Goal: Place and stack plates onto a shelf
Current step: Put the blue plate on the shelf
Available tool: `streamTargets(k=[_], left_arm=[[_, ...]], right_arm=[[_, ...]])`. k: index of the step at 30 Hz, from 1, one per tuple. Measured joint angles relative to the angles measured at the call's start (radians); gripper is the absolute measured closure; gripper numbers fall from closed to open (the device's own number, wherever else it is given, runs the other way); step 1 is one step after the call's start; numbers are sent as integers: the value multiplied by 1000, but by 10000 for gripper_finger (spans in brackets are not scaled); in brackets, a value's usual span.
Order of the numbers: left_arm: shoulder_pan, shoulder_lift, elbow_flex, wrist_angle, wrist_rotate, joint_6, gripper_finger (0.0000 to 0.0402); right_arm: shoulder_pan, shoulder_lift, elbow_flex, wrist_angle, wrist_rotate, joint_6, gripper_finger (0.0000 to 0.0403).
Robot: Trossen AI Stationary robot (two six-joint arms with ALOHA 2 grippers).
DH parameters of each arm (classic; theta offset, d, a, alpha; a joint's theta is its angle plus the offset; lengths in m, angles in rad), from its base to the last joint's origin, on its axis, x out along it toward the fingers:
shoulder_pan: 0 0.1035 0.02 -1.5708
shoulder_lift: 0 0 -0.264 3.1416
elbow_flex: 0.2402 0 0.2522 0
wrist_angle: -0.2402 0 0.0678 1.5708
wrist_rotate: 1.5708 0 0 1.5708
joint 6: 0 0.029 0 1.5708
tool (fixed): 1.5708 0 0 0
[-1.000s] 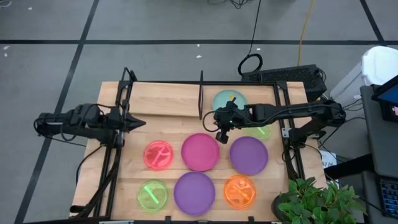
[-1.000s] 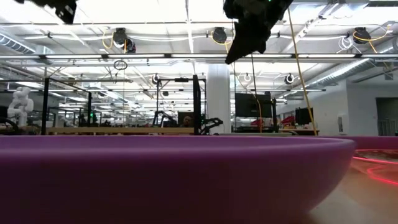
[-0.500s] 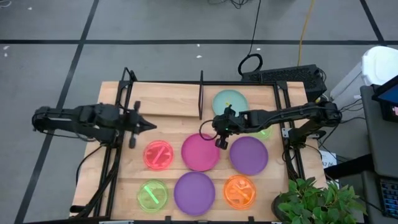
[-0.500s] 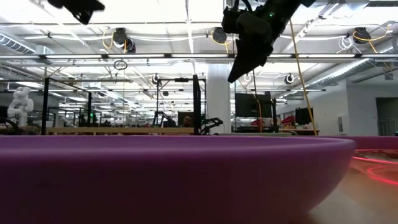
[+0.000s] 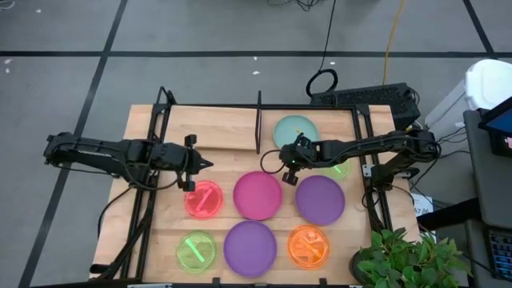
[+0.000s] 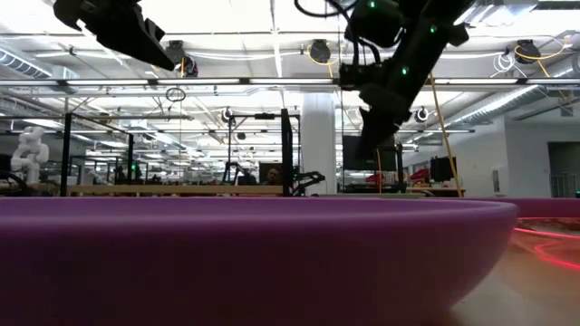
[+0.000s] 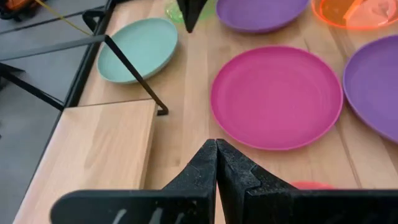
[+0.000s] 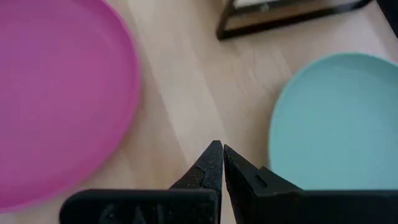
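Several plates lie flat on the wooden table: a pale teal one (image 5: 295, 132), a magenta one (image 5: 258, 194), two purple ones (image 5: 320, 199) (image 5: 250, 248), a red one (image 5: 204, 198), a green one (image 5: 196, 250) and an orange one (image 5: 309, 246). The shelf (image 5: 212, 128), a light board with a black upright post (image 5: 258, 120), stands at the far left. My right gripper (image 8: 217, 146) is shut above bare wood between the teal plate (image 8: 336, 118) and the magenta plate (image 8: 56, 93). My left gripper (image 7: 216, 144) is shut, in the air by the shelf board (image 7: 102, 143), above the red plate's far edge.
Black frame rails (image 5: 152, 192) (image 5: 372, 184) run along the table's left and right sides. A neon-green plate (image 5: 339, 169) lies partly under my right arm. A potted plant (image 5: 408, 260) stands at the near right corner. In the low view the near purple plate (image 6: 254, 254) fills the foreground.
My left gripper has gone toward the table's right, out over the red plate's far edge, tipping downward. My right gripper has sunk toward the table between the magenta and teal plates. Both have stayed shut. No plate has moved.
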Motion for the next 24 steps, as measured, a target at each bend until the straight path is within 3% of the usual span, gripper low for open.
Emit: streamTargets(k=[6, 15, 24], left_arm=[[0, 6, 0, 1, 0, 1, 394], [0, 5, 0, 0, -1, -1, 394], [0, 5, 0, 10, -5, -8, 394]], right_arm=[[-20, 0, -85, 99, 2, -113, 379], [-31, 4, -135, 190, 134, -215, 308], [-56, 9, -201, 291, 128, -254, 254]])
